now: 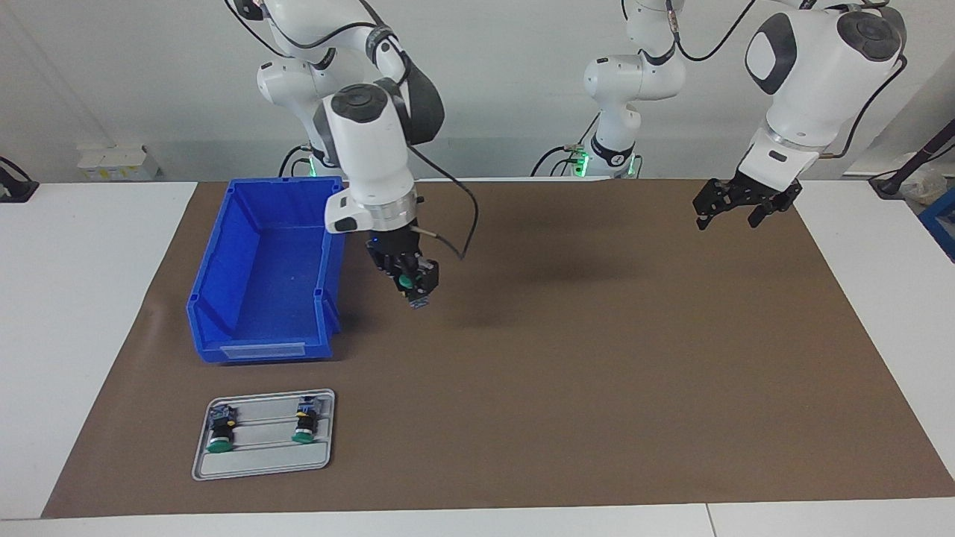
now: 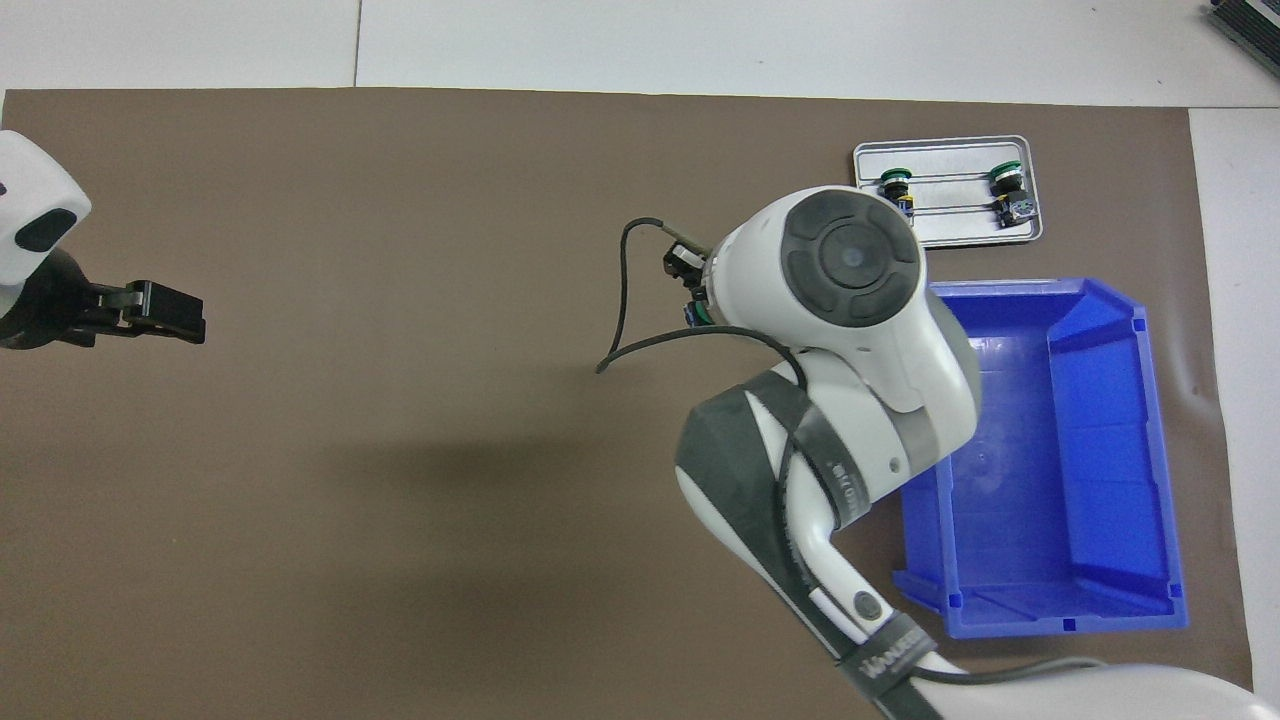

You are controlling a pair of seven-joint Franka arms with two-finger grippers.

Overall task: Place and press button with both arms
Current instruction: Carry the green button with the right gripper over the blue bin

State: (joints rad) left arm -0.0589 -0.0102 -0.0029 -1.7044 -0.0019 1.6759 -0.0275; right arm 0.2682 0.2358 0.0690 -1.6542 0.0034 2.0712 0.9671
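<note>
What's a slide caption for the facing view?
Right gripper carries a green-capped button over the mat beside the blue bin; left gripper waits open; two more buttons sit on the grey tray.

— What sort of place is this?
— A robotics lab: two white arms (image 1: 373, 142) bolted at the top of the frame, over a white surface (image 1: 97, 298) with a brown mat (image 1: 597, 373).
— Anything else?
— A blue parts bin (image 1: 224, 298), plain white wall (image 1: 149, 74).

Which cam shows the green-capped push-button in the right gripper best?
Facing view: the green-capped push-button shows clearly, clamped in the right gripper. Overhead, the arm's wrist hides nearly all of it.
</note>
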